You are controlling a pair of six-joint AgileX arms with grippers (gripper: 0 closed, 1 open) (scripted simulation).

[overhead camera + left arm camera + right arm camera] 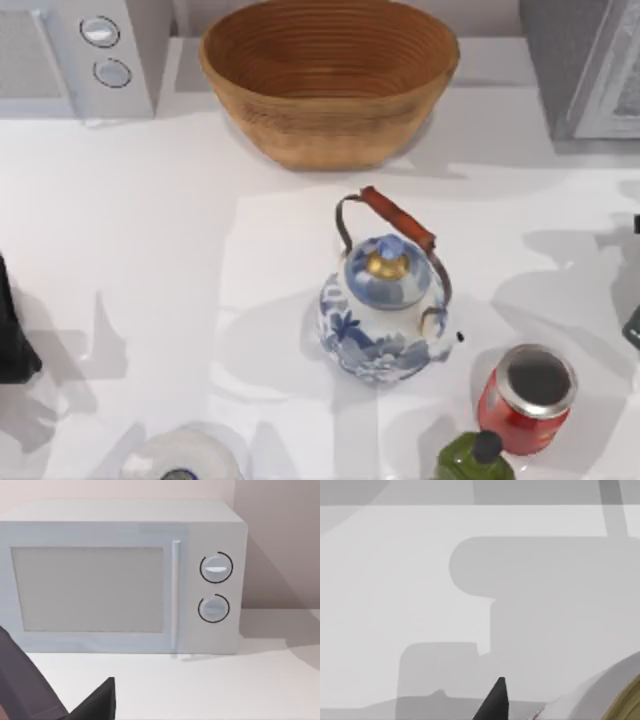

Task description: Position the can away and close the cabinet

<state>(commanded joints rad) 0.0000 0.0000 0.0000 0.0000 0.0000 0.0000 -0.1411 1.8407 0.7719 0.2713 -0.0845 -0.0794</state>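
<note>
So right now the can (pixel 526 398) is standing upright on the counter (pixel 150 250) down at about 5 o'clock in the top view, just beside the green bottle (pixel 472 458) and close to the blue-and-white kettle (pixel 385 312), which sits near dead center. That crowding matters, I reckon: whichever arm goes for the can has to come in from the open side at 3 o'clock so it doesn't bump the kettle spout or tip the bottle. The cabinet (pixel 590 70) is up at 1 to 2 o'clock, so the right arm is the obvious one for the job. My right pincer (pixel 495 700) is parked off the 3 o'clock edge, and I honestly can't tell whether its fingers are spread or pressed together, since just one dark tip pokes into the wrist view. Same story for the left pincer (pixel 75 700), sitting idle at 9 o'clock and facing the microwave (pixel 125 575). The wicker basket (pixel 330 80) at 12 o'clock is well out of the way. Nothing's grabbed, so I'd say the task hasn't really begun.
</note>
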